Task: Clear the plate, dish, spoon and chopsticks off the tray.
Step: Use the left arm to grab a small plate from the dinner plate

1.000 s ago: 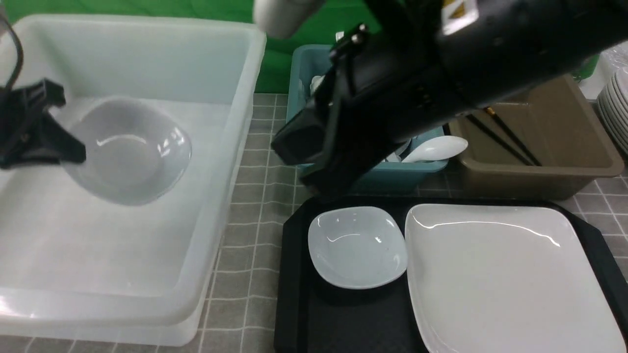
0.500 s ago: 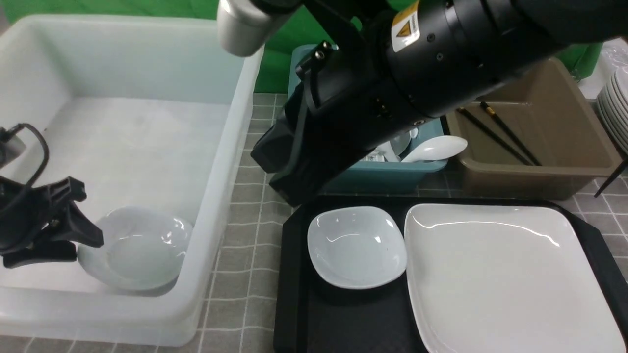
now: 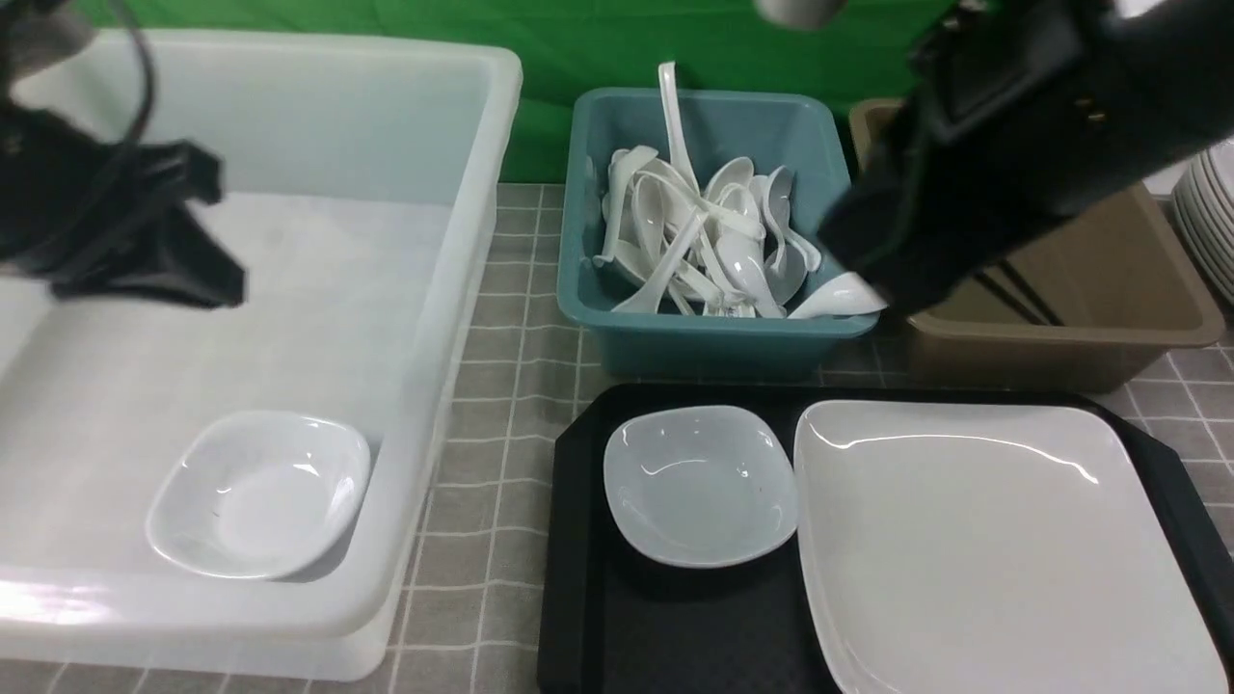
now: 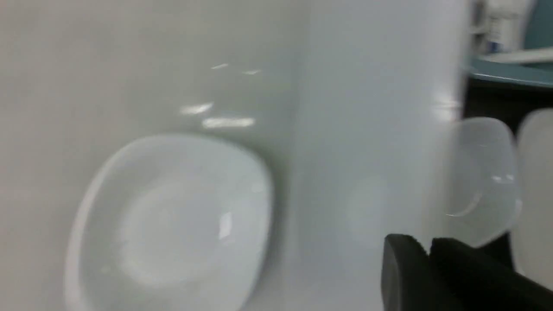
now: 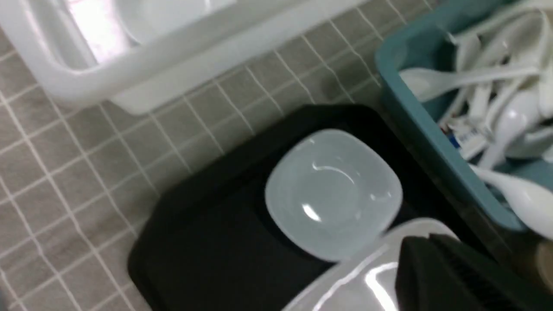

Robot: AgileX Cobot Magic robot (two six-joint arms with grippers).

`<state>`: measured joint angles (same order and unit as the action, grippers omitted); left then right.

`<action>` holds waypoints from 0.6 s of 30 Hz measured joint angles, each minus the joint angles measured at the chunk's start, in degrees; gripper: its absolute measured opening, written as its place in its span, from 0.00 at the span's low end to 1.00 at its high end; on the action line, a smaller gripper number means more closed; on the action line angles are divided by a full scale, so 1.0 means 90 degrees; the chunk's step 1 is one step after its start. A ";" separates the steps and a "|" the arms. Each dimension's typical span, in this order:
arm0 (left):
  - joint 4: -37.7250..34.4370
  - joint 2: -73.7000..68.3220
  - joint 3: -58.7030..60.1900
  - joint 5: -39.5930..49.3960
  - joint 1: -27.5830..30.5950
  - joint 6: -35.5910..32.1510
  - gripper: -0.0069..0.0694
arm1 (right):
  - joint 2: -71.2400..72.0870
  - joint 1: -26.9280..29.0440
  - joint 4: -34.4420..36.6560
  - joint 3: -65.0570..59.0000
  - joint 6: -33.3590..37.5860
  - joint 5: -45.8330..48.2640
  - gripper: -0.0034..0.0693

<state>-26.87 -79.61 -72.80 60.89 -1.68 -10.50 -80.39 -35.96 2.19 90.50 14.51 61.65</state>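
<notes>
Bright, even overhead light puts glare streaks on the plate (image 3: 1003,559), and both wrist views are motion-blurred.

The left arm (image 3: 67,193) is black all over and looks blurry. A thin black cable (image 3: 147,87) curves in a loop over it. A small dark grey piece (image 3: 34,43) sits near the cable's top end. The left pincer (image 4: 428,255) has two thick black fingers (image 4: 402,276) with flat, dull sides and rounded tips. The right arm (image 3: 1022,135) is much fatter. It is a big black tube shape with smooth, slightly shiny skin. A round silver-grey cap (image 3: 800,8) shows at its top. The right pincer (image 5: 425,259) is dull black too, with a blunt, boxy end.
</notes>
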 joint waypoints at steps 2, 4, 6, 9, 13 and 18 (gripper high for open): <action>0.0096 -0.0168 -0.0295 -0.0132 -0.1110 0.0012 0.11 | 0.0258 0.0503 -0.0041 -0.0422 -0.0006 0.0083 0.08; 0.0400 -0.0461 -0.0586 -0.0206 -0.2091 0.0102 0.10 | 0.0492 0.0913 -0.0074 -0.0917 -0.0032 0.0081 0.08; 0.0774 -0.0817 -0.0792 -0.0311 -0.2879 0.0243 0.10 | 0.0747 0.1214 -0.0079 -0.1441 -0.0095 0.0064 0.08; 0.1719 -0.1657 -0.1101 -0.0463 -0.4110 0.0380 0.11 | 0.1272 0.1631 -0.0065 -0.2201 -0.0168 -0.0045 0.08; 0.2985 -0.2616 -0.1200 -0.0541 -0.5018 0.0386 0.19 | 0.1891 0.1829 0.0010 -0.2847 -0.0238 -0.0439 0.08; 0.4165 -0.3525 -0.1200 -0.0665 -0.5468 0.0549 0.42 | 0.2500 0.1857 0.0159 -0.3165 -0.0476 -0.0455 0.08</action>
<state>10.62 -111.34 -83.60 54.90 -50.90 -5.55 -57.89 -19.24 3.62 62.02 10.23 57.56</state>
